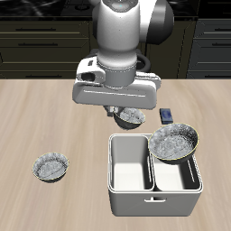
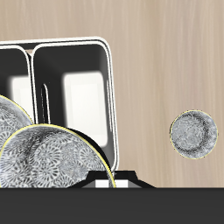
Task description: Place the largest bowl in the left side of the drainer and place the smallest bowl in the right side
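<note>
The largest bowl (image 1: pixel 176 142), grey-blue speckled with a wavy rim, leans tilted over the back of the drainer's left side; part of it (image 2: pixel 7 122) shows in the wrist view. The drainer (image 1: pixel 135 194) is a pale two-compartment tub near the table's front, and its other compartment (image 2: pixel 74 96) holds nothing. The smallest bowl (image 1: pixel 51 167) sits alone on the table, well away from the drainer (image 2: pixel 194 134). My gripper (image 1: pixel 126 110) hangs behind the drainer, just above a mid-sized matching bowl (image 1: pixel 133 116). Its fingers are hidden.
The mid-sized bowl (image 2: pixel 48 166) fills much of the wrist view close below the hand, against the drainer's back wall. A small dark block (image 1: pixel 168 115) lies behind the drainer. Dark cabinets line the back.
</note>
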You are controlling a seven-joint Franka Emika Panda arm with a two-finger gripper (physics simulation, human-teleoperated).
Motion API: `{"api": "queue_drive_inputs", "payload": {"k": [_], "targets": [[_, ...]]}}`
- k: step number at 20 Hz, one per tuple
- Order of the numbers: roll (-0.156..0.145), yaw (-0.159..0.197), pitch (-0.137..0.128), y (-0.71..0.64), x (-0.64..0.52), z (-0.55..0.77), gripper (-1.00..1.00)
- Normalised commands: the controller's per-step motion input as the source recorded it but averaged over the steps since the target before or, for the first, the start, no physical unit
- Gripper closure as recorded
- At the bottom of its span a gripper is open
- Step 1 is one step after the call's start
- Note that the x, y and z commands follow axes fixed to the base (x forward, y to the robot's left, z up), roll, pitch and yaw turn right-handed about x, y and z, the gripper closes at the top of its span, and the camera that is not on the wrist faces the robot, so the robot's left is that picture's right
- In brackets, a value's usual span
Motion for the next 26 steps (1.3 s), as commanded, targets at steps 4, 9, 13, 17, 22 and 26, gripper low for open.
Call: {"api": "queue_drive_inputs", "payload": {"k": [4, 9, 13, 17, 22, 26], "targets": [[-0.032, 0.011, 0.013, -0.14, 0.03, -0.08, 1.00], [-0.009, 0.020, 0.017, -0.07, -0.02, -0.13, 1.00], [-0.040, 0.083, 0.055, -0.02, 0.00, -0.22, -1.00], [0.012, 0.013, 0.015, -0.01, 0.03, -0.17, -1.00], [0.013, 0.018, -0.001, 0.06, -0.04, 0.02, -1.00], [0.022, 0.010, -0.016, 0.12, -0.08, 0.12, -1.00]]}}
